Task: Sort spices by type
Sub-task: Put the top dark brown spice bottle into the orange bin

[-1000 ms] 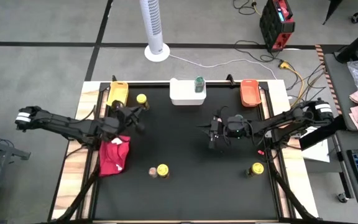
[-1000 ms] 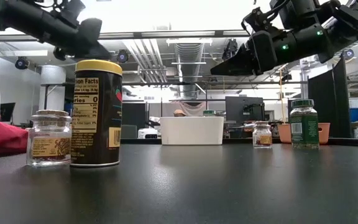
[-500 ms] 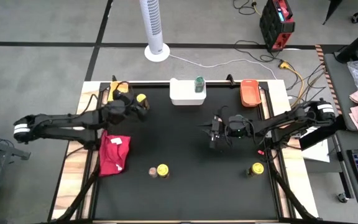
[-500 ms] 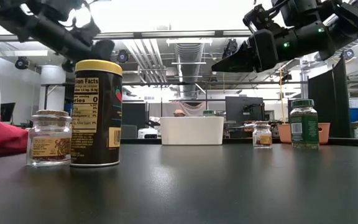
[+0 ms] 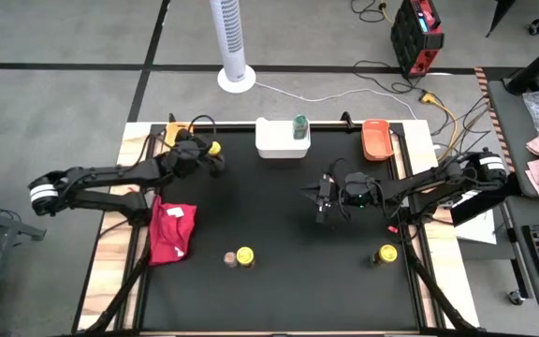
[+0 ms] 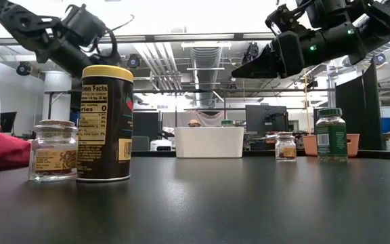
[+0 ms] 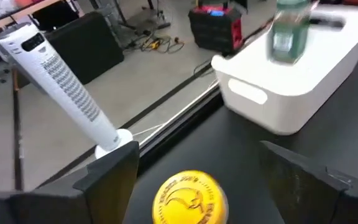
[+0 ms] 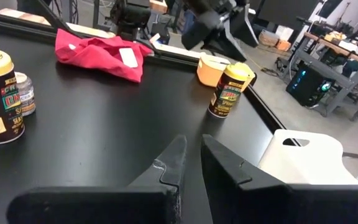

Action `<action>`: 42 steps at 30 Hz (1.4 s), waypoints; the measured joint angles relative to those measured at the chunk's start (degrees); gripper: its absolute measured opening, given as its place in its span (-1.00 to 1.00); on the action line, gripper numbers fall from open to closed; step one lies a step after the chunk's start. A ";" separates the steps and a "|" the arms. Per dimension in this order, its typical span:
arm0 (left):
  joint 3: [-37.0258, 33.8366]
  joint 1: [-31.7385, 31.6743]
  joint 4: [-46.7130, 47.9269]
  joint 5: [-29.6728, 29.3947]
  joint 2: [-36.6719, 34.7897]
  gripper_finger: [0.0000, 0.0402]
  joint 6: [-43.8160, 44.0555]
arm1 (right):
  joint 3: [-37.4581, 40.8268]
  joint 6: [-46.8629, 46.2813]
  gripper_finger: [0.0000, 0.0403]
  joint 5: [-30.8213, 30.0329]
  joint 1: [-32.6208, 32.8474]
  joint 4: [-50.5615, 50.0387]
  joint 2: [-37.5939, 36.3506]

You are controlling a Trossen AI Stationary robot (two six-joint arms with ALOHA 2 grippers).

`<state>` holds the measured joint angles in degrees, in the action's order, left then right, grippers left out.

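Observation:
A yellow-lidded spice jar (image 5: 214, 147) stands on the black table beside the yellow tray (image 5: 176, 131). My left gripper (image 5: 215, 155) is open above it. In the left wrist view its fingers stand on either side of the yellow lid (image 7: 188, 196) without touching it. My right gripper (image 5: 311, 192) hangs shut over the table's middle, holding nothing. A green jar (image 5: 299, 126) stands in the white tray (image 5: 274, 142). A yellow-lidded jar (image 5: 245, 256) and a small glass jar (image 5: 229, 257) stand near the front. Another yellow-topped jar (image 5: 386, 254) stands at the front right.
A red cloth (image 5: 173, 232) lies at the table's left, and an orange tray (image 5: 376, 139) sits at the far right corner. A white tower fan (image 5: 232, 42) stands on the floor beyond the far edge. Bare black tabletop lies between the two arms.
My left gripper has swung from above the red cloth toward the far edge, ending over the yellow-lidded jar by the yellow tray. Its fingers have opened on the way. The jars and my right gripper have stayed where they were.

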<state>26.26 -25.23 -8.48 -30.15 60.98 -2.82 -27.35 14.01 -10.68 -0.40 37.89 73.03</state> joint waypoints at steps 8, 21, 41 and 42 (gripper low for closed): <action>-0.02 -3.37 -0.57 10.26 0.04 0.55 -2.84 | 0.00 -1.14 -0.81 0.00 0.00 -1.18 0.00; -0.41 -7.88 3.13 11.03 1.78 0.55 0.54 | 0.00 -2.99 -0.81 0.02 0.00 -2.08 0.00; -0.63 -8.15 -0.08 9.72 9.42 0.43 2.72 | 0.01 -4.98 -0.81 0.04 0.00 -2.75 0.00; -0.63 -8.15 -0.40 9.73 9.71 0.38 2.77 | 0.00 -4.95 -0.81 0.04 0.00 -2.74 0.00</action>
<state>25.63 -33.39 -8.88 -20.43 70.69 -0.06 -27.35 9.06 -10.63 -0.40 35.14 73.03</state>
